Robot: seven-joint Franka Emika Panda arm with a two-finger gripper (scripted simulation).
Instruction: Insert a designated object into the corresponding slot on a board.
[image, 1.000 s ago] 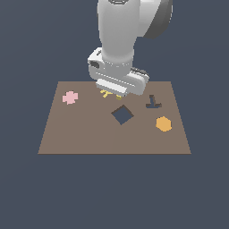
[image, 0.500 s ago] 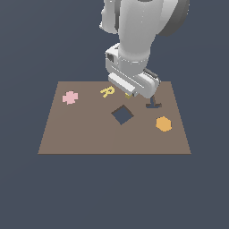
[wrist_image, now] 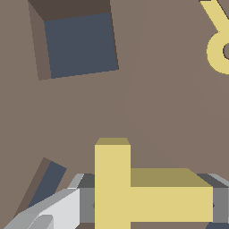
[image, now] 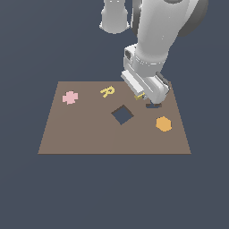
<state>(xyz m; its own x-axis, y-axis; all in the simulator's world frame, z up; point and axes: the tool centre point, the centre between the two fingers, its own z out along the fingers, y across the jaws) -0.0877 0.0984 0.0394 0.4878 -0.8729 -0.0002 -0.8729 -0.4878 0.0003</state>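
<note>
My gripper point(wrist_image: 150, 203), pinching the T point(wrist_image: 134, 188), has moved right, uncovering the R point(image: 107, 91). It hangs over the slot point(image: 153, 106) on the brown board point(image: 80, 134).

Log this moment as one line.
phase: carry | jaws: shut on yellow T block | position: near T slot | board | inserted: no

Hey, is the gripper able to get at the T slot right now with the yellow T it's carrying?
Probably yes. The gripper holds the yellow T just above the board, with the T slot right beside it and nothing lying between them. The arm hides most of the slot, so alignment is unclear.
</note>
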